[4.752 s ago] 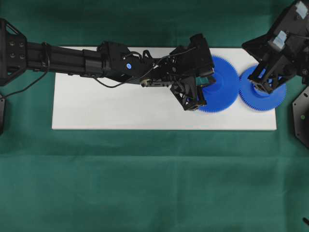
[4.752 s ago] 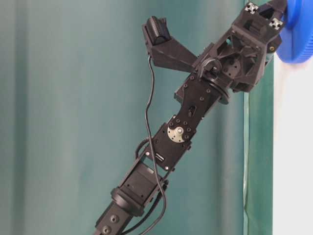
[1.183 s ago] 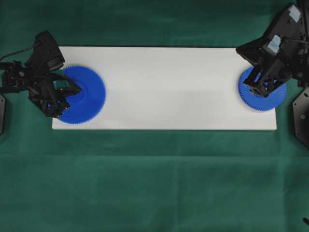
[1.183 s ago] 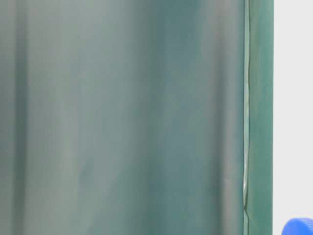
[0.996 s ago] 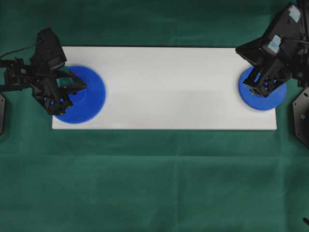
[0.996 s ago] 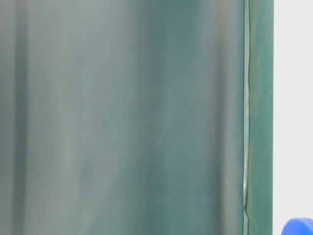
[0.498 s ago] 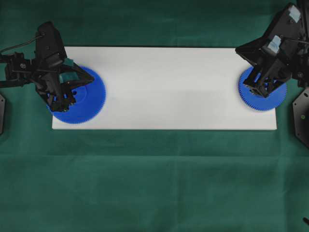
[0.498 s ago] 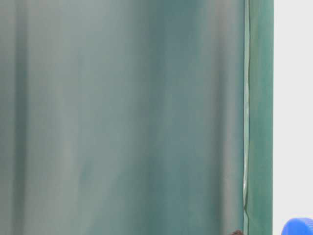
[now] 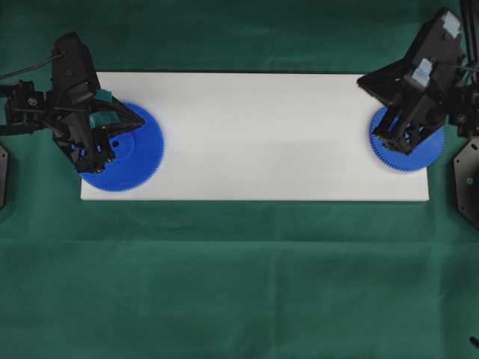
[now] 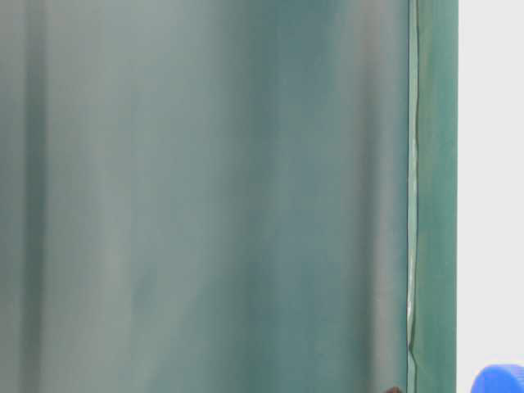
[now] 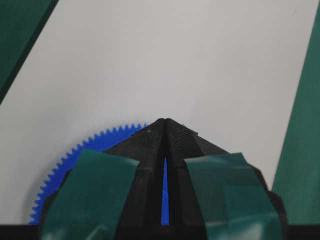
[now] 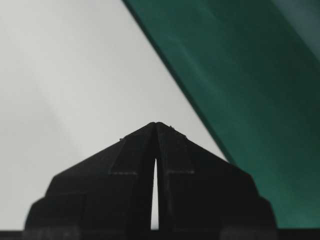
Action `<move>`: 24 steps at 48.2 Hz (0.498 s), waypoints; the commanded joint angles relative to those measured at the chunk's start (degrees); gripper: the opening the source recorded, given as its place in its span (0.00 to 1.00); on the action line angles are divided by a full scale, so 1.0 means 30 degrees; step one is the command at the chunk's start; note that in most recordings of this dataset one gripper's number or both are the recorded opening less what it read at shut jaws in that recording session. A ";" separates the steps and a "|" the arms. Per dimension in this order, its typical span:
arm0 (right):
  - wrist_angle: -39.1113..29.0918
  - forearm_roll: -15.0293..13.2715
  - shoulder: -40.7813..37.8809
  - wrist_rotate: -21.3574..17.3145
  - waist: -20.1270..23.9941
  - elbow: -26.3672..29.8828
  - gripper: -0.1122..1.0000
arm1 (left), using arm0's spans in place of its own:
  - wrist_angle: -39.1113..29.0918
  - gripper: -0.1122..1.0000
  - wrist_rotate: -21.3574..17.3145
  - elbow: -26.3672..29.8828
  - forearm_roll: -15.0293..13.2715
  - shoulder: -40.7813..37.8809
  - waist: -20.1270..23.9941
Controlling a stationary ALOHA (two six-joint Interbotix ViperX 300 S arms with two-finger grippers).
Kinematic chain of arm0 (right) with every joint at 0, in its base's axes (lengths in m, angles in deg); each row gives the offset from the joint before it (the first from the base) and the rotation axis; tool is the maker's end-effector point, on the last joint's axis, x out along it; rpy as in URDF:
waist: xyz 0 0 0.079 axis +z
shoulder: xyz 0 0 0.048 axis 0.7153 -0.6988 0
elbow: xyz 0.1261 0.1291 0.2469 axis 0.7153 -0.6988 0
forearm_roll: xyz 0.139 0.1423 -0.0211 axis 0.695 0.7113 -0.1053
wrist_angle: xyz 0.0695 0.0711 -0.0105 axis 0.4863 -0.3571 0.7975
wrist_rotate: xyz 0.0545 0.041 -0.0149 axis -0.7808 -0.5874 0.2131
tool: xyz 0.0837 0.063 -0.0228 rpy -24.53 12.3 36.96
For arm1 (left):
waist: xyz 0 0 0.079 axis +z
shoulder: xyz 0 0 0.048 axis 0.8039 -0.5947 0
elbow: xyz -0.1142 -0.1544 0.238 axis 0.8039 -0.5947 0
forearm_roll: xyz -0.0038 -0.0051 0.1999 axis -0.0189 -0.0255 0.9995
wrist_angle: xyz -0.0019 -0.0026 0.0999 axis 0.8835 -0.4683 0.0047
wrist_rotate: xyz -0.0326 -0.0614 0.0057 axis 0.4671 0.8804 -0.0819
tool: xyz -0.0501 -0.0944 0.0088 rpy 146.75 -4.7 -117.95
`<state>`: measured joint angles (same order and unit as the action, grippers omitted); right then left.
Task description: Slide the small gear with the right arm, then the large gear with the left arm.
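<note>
The large gear [image 9: 135, 153] lies flat on the left end of the white board [image 9: 262, 134], and its edge also shows in the table-level view [image 10: 501, 378]. My left gripper [image 9: 142, 120], with teal tape on its fingers, hangs shut over the gear's upper right rim. In the left wrist view its tips [image 11: 165, 120] meet above the gear's teeth [image 11: 85, 145]. The small gear [image 9: 428, 149] lies at the board's right end, partly under the right arm. My right gripper [image 9: 361, 79] is shut, its tip [image 12: 156, 123] over bare board left of that gear.
Green cloth [image 9: 239, 284] surrounds the board on all sides. A black base part [image 9: 468, 179] sits off the board's right end. The long middle stretch of the board lies between the two gears.
The left gripper dragged the large gear from beside the small gear to the board's left end, then its tip swung up and right off the hub. The right gripper edged slightly left.
</note>
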<state>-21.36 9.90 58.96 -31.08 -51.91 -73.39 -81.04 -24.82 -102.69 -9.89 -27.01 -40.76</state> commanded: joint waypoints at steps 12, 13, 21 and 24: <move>0.3984 -0.0410 -0.0586 0.0000 0.0059 -0.0937 0.55 | 0.0703 0.10 -0.0088 0.0000 0.0029 0.0469 0.0059; 0.4395 -0.0557 -0.0557 0.0000 0.0029 -0.1025 0.55 | 0.0850 0.10 -0.0088 -0.0059 0.0029 0.0527 0.0059; 0.6064 -0.1348 -0.0557 0.0000 0.0029 -0.1348 0.55 | 0.2432 0.10 -0.0498 -0.0703 0.0029 0.1348 0.0029; 0.6387 -0.1553 -0.0586 0.0000 0.0029 -0.1348 0.55 | 0.3047 0.10 -0.0762 -0.0967 0.0029 0.1758 -0.0029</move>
<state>-3.78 6.12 57.11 -30.99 -51.82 -77.96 -74.54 -26.49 -105.32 -9.89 -23.67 -40.67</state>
